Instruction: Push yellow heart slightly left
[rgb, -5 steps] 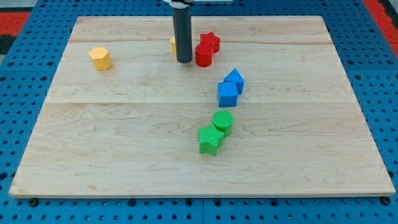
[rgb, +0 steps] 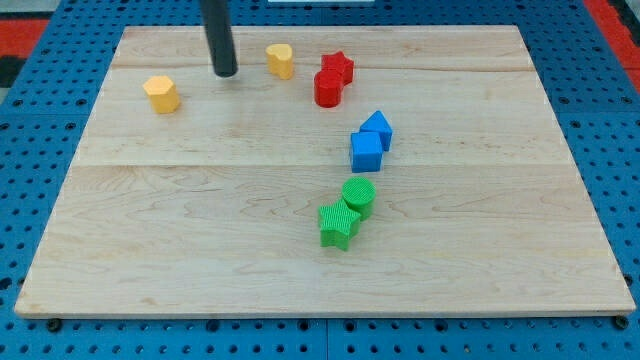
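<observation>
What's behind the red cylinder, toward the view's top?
A red star sits right behind the red cylinder, apparently touching it. The cylinder covers the star's lower-left part. My tip is off to the view's left, between the two yellow blocks.

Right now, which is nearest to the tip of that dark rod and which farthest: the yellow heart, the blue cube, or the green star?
From my tip:
1. Yellow heart block, just to the view's right.
2. Blue cube, farther right and lower.
3. Green star block, lowest, near the board's middle.

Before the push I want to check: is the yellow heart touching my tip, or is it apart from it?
Apart. The yellow heart stands to the view's right of my tip, with bare board between them.
</observation>
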